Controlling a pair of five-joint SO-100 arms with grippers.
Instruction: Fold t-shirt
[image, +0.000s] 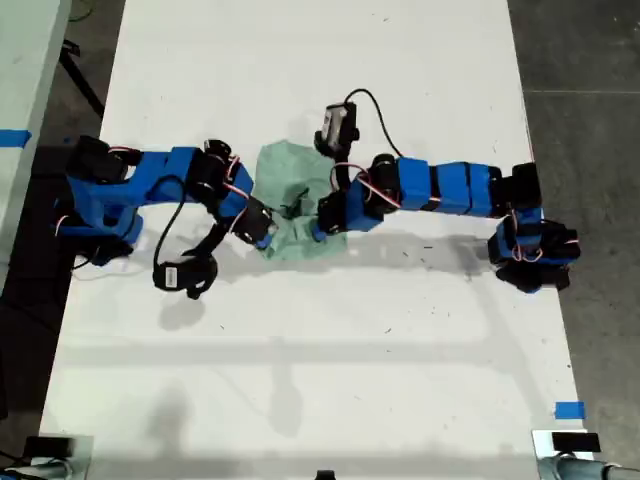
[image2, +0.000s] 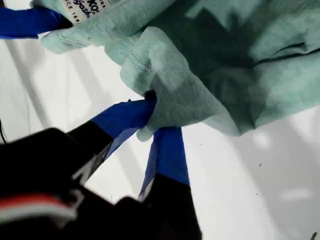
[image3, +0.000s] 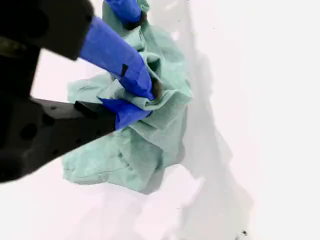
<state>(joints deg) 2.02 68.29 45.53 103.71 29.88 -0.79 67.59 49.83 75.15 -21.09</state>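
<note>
Exterior view: the t-shirt (image: 295, 195) lies bunched on the white table (image: 320, 380) between the two arms, no clear long axis — a crumpled heap, its neck label (image2: 82, 10) in the first wrist view at the far edge from my first gripper (image2: 152, 127). That gripper's blue-taped jaws are pinched on a hemmed edge of the cloth. My second gripper (image3: 137, 102) is likewise clamped on a fold — the cloth bunches between its jaws.
</note>
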